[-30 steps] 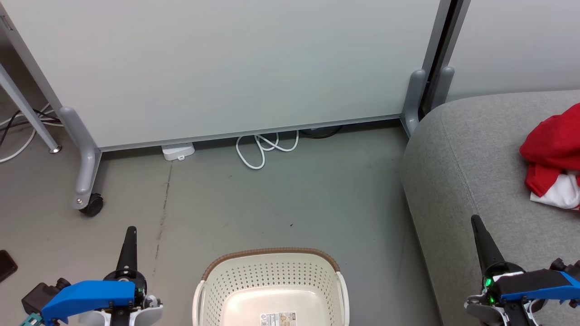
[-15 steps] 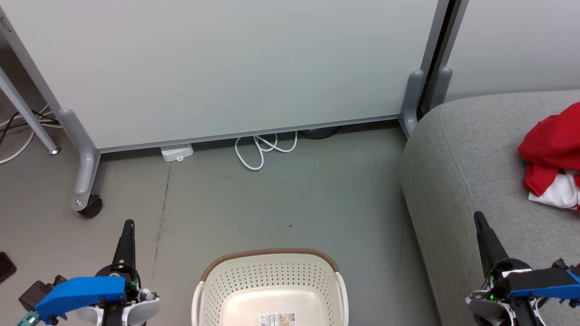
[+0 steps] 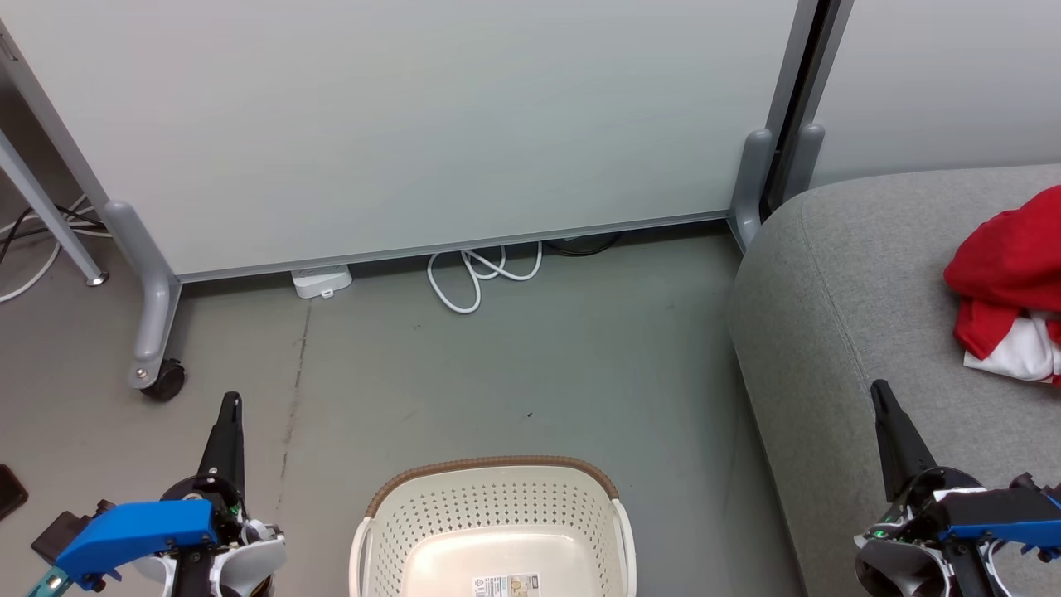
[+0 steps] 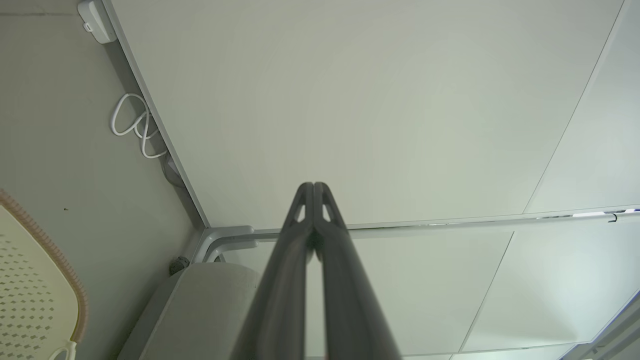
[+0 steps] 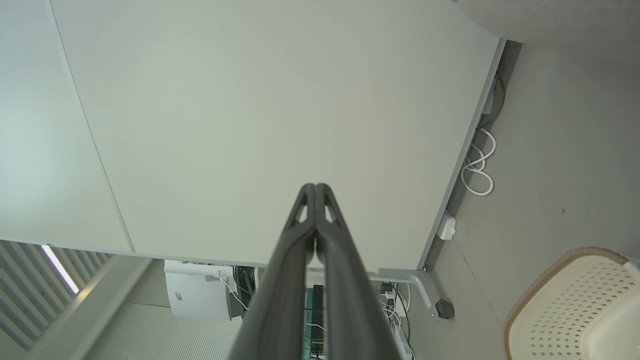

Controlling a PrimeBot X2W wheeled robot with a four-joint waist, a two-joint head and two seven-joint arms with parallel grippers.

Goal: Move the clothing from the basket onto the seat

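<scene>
Left fingers (image 3: 230, 414): pressed together, nothing between them, pointing up the head view over the floor (image 3: 539, 373), left of the basket (image 3: 493, 461). The left wrist view agrees: tips (image 4: 313, 190) meet, pale partition panel (image 4: 350, 100) behind them, basket rim (image 4: 50, 250) at lower left.

Right fingers (image 3: 883, 414): also closed on nothing, over the front part of the seat (image 3: 829, 315). In the right wrist view the tips (image 5: 315, 190) touch, with the basket (image 5: 560, 300) at lower right.

Clothing (image 3: 1007, 265): a bunched red heap with a white patch at its lower edge, lying on the seat, cut off by the right edge of the head view. It sits up and to the right of the right fingers, apart from them, no contact. I can't tell whether the heap is one garment or two.

The left fingers are well apart from the clothing, with the basket and a strip of floor between.

Basket: on the floor between the two arms, just left of the seat. Its cream bottom and label sticker (image 3: 507, 585) are in plain sight.

Background: a white cable (image 3: 477, 278) looped under the panel (image 3: 414, 124), and a caster (image 3: 162, 381) on the panel's left foot.
</scene>
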